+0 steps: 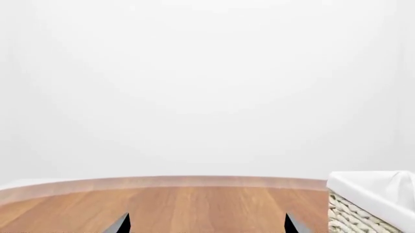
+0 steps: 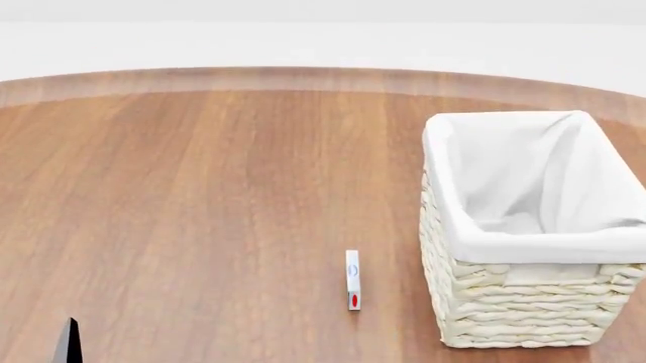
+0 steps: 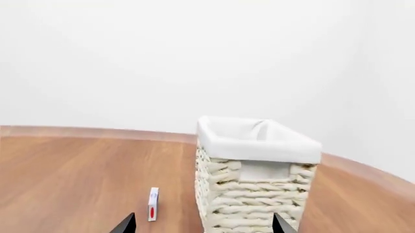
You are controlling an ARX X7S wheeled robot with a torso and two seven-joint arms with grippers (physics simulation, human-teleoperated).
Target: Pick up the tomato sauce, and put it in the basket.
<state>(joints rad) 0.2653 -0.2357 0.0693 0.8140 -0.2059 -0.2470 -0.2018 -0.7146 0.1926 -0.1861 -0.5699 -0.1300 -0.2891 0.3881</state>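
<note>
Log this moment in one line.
left gripper open | right gripper open | basket upright | sauce not seen | thin white item beside basket

Left gripper and right gripper spread wide, holding nothing.

Rectangular cream wicker basket, upright on the wooden table, toward that table's right side and just short of its curved far edge. Lined with white cloth folded outward over the rim in a broad band, with woven wall bare beneath. Open-topped, with creased liner visible inside. Shown corner-on in the right wrist view, basket whole. Cropped to one corner in the left wrist view, basket.
</note>
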